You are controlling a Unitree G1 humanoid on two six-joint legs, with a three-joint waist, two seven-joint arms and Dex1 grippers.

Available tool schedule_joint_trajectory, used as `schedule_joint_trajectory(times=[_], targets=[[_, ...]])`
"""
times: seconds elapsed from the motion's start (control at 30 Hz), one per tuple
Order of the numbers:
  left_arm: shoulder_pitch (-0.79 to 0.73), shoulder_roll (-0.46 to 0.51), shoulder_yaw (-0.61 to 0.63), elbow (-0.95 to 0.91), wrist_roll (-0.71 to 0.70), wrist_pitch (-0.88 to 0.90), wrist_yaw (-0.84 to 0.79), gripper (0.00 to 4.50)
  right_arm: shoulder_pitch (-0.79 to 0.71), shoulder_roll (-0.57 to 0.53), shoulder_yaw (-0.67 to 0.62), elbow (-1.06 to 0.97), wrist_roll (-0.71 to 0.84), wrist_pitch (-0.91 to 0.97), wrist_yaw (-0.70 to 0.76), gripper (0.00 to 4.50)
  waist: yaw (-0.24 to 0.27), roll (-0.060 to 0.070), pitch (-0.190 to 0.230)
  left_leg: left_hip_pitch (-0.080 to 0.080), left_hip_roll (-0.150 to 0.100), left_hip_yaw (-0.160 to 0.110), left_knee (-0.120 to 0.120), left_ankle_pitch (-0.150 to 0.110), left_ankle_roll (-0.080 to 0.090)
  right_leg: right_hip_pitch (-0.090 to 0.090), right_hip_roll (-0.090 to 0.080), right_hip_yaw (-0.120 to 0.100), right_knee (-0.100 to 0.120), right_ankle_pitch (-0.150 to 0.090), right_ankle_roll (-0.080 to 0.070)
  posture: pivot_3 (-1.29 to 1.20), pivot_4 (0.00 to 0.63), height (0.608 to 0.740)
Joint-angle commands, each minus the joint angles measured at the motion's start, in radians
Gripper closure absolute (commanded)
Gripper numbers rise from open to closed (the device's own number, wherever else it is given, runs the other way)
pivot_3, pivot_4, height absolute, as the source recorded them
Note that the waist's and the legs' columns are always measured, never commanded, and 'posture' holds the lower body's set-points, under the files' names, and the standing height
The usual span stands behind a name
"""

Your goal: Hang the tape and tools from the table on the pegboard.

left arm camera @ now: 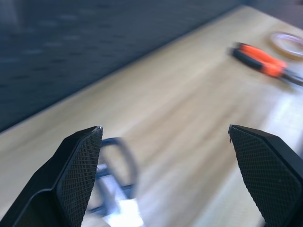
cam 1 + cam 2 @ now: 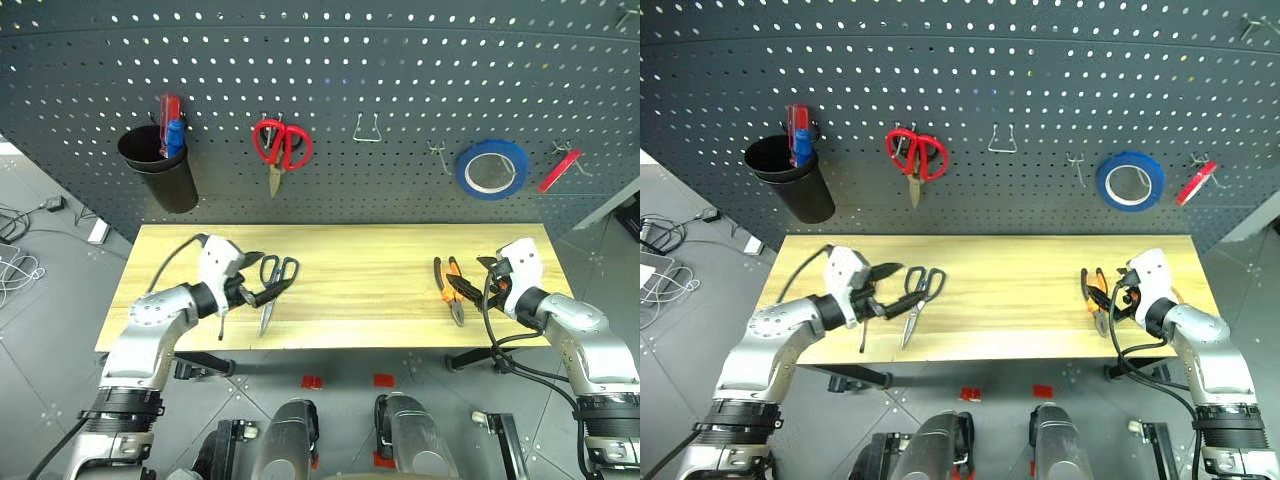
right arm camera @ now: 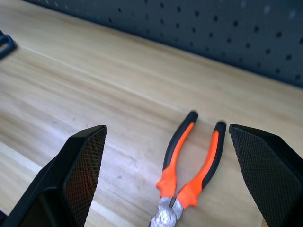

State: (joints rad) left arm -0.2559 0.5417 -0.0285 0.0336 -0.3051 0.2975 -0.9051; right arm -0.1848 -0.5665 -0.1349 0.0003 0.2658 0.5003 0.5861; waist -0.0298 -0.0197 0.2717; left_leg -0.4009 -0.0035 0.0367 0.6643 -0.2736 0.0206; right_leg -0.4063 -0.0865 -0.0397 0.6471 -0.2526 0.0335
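Dark-blue-handled steel scissors [image 2: 267, 312] lie on the left of the light wood table [image 2: 370, 300]. My left gripper [image 2: 270, 272] is open at their handles [image 1: 120, 161], with one between its fingers but not gripped. Orange-and-black pliers [image 2: 452, 295] lie on the right, handles toward the pegboard [image 2: 400, 80]. My right gripper [image 2: 472, 276] is open right beside them, and the pliers [image 3: 189, 161] sit between its spread fingers without being gripped. A thin tan ring of tape [image 1: 288, 42] lies just beyond the pliers [image 1: 258, 59]. The screwdriver is mostly hidden under my left gripper.
On the pegboard hang a black cup [image 2: 160, 168] holding red and blue handles, red-handled scissors [image 2: 282, 146], a blue tape roll [image 2: 492, 168] and a red item [image 2: 558, 170]. Bare hooks [image 2: 366, 128] sit between them. Cables [image 2: 18, 262] lie on the floor at the left.
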Motion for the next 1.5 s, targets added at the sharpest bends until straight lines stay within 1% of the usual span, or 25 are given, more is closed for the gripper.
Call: schedule_joint_trajectory(times=[0.03, 0.1, 0.13, 0.27, 0.33, 0.47, 0.6, 0.7, 0.9, 1.0, 1.03, 1.07, 1.13, 1.27, 1.3, 1.37, 1.47, 1.5], targets=[[-0.047, -0.057, -0.15, -0.07, 0.035, 0.008, -0.044, 0.0, -0.043, -0.02, -0.022, 0.029, -0.038, 0.085, -0.08, 0.06, 0.0, 0.001, 0.013, 0.0, 0.0, 0.0, 0.0, 0.0, 0.0, 0.0, 0.0, 0.0, 0.0, 0.0, 0.0, -0.1, 0.358, 0.74], [-0.077, -0.105, -0.224, -0.066, 0.059, 0.022, -0.047, 0.0, -0.068, -0.027, -0.023, 0.072, -0.056, 0.114, -0.109, 0.06, -0.001, 0.001, 0.022, 0.0, -0.002, 0.0, 0.0, 0.0, 0.001, 0.0, -0.001, 0.0, 0.0, 0.0, 0.0, -0.13, 0.373, 0.74], [-0.084, -0.115, -0.243, -0.067, 0.065, 0.028, -0.049, 0.0, -0.074, -0.028, -0.024, 0.079, -0.059, 0.122, -0.115, 0.06, -0.003, 0.001, 0.026, 0.0, -0.002, 0.0, 0.0, 0.0, 0.001, 0.0, -0.001, 0.0, 0.0, 0.0, 0.0, -0.14, 0.376, 0.74], [-0.13, -0.207, -0.338, -0.029, 0.098, 0.032, -0.044, 0.0, -0.144, -0.05, -0.024, 0.213, -0.086, 0.125, -0.13, 0.06, -0.018, 0.002, 0.047, -0.001, -0.002, 0.0, 0.0, 0.0, 0.001, -0.001, -0.001, 0.0, 0.0, 0.0, 0.0, -0.18, 0.401, 0.74], [-0.15, -0.244, -0.366, -0.009, 0.112, 0.03, -0.041, 0.0, -0.188, -0.053, -0.037, 0.308, -0.087, 0.113, -0.136, 0.06, -0.028, 0.002, 0.054, -0.002, -0.002, 0.0, 0.0, 0.0, 0.001, -0.002, -0.001, 0.0, 0.0, 0.0, 0.0, -0.18, 0.411, 0.74], [-0.176, -0.299, -0.387, 0.005, 0.126, 0.035, -0.022, 0.0, -0.25, -0.042, -0.066, 0.436, -0.069, 0.082, -0.129, 0.06, -0.04, 0.001, 0.074, -0.001, -0.001, 0.001, 0.0, 0.001, 0.001, -0.002, 0.0, 0.0, 0.001, 0.0, 0.0, -0.18, 0.433, 0.74], [-0.169, -0.313, -0.4, -0.033, 0.129, 0.057, -0.016, 0.0, -0.276, -0.022, -0.06, 0.505, -0.066, 0.053, -0.105, 0.06, -0.049, 0.0, 0.095, -0.001, -0.002, 0.001, 0.0, 0.001, 0.001, -0.001, 0.0, 0.0, 0.001, 0.0, 0.0, -0.17, 0.442, 0.74], [-0.151, -0.302, -0.394, -0.061, 0.131, 0.074, -0.005, 0.0, -0.285, -0.003, -0.035, 0.531, -0.082, 0.04, -0.101, 0.06, -0.053, 0.001, 0.105, -0.002, -0.002, 0.001, 0.0, 0.001, 0.001, -0.001, 0.0, 0.0, 0.001, 0.0, 0.001, -0.17, 0.449, 0.74], [-0.127, -0.277, -0.375, -0.112, 0.124, 0.099, 0.017, 0.0, -0.319, 0.032, -0.019, 0.624, -0.113, 0.048, -0.141, 0.06, -0.056, -0.005, 0.118, -0.001, -0.001, 0.002, 0.001, 0.002, 0.0, -0.001, 0.0, 0.0, 0.002, 0.001, 0.003, -0.14, 0.463, 0.74], [-0.133, -0.274, -0.359, -0.122, 0.118, 0.112, 0.033, 0.0, -0.325, 0.044, -0.034, 0.645, -0.11, 0.05, -0.162, 0.58, -0.052, -0.006, 0.119, -0.001, -0.001, 0.001, 0.002, 0.002, 0.0, 0.0, 0.0, 0.0, 0.001, 0.002, 0.004, -0.13, 0.468, 0.74], [-0.135, -0.274, -0.352, -0.123, 0.117, 0.116, 0.038, 0.0, -0.324, 0.048, -0.043, 0.637, -0.1, 0.059, -0.163, 0.98, -0.051, -0.006, 0.119, -0.001, -0.001, 0.001, 0.002, 0.002, 0.0, 0.0, 0.0, 0.0, 0.001, 0.002, 0.004, -0.13, 0.468, 0.74], [-0.138, -0.273, -0.347, -0.123, 0.116, 0.119, 0.039, 0.0, -0.323, 0.052, -0.051, 0.626, -0.092, 0.068, -0.163, 1.23, -0.051, -0.007, 0.12, -0.001, -0.001, 0.001, 0.002, 0.002, 0.0, 0.0, 0.0, 0.0, 0.001, 0.002, 0.004, -0.13, 0.468, 0.74], [-0.142, -0.271, -0.34, -0.119, 0.114, 0.119, 0.038, 0.0, -0.318, 0.056, -0.061, 0.599, -0.082, 0.084, -0.166, 1.89, -0.051, -0.009, 0.123, -0.001, -0.001, 0.001, 0.001, 0.002, 0.0, 0.0, 0.0, 0.0, 0.001, 0.002, 0.004, -0.14, 0.468, 0.74], [-0.157, -0.283, -0.32, -0.094, 0.112, 0.094, 0.05, 0.0, -0.293, 0.057, -0.09, 0.51, -0.069, 0.111, -0.188, 3.18, -0.051, -0.009, 0.127, -0.001, -0.001, 0.001, 0.0, 0.002, -0.001, 0.0, 0.0, 0.0, 0.0, 0.002, 0.004, -0.15, 0.468, 0.74], [-0.159, -0.286, -0.317, -0.09, 0.112, 0.091, 0.052, 0.0, -0.289, 0.057, -0.094, 0.496, -0.066, 0.116, -0.191, 3.43, -0.051, -0.008, 0.129, -0.001, -0.001, 0.001, 0.0, 0.003, -0.002, 0.0, 0.0, -0.001, 0.0, 0.002, 0.004, -0.15, 0.468, 0.74], [-0.171, -0.304, -0.292, -0.075, 0.102, 0.08, 0.067, 0.0, -0.262, 0.065, -0.122, 0.398, -0.045, 0.146, -0.211, 4.03, -0.051, -0.006, 0.131, -0.001, -0.001, 0.002, 0.0, 0.003, -0.003, 0.0, 0.0, 0.0, 0.0, 0.002, 0.004, -0.17, 0.468, 0.74], [-0.176, -0.32, -0.247, -0.072, 0.074, 0.045, 0.068, 0.0, -0.174, 0.122, -0.182, 0.126, 0.026, 0.184, -0.247, 4.06, -0.051, -0.002, 0.135, -0.002, -0.001, 0.001, -0.001, 0.004, -0.004, -0.003, 0.0, 0.0, 0.0, 0.002, 0.004, -0.21, 0.464, 0.74], [-0.176, -0.325, -0.242, -0.068, 0.074, 0.036, 0.07, 0.0, -0.159, 0.133, -0.194, 0.083, 0.042, 0.187, -0.248, 4.06, -0.052, 0.0, 0.136, -0.004, -0.001, 0.002, -0.001, 0.004, -0.005, -0.004, 0.0, 0.0, 0.0, 0.002, 0.005, -0.23, 0.46, 0.74]])
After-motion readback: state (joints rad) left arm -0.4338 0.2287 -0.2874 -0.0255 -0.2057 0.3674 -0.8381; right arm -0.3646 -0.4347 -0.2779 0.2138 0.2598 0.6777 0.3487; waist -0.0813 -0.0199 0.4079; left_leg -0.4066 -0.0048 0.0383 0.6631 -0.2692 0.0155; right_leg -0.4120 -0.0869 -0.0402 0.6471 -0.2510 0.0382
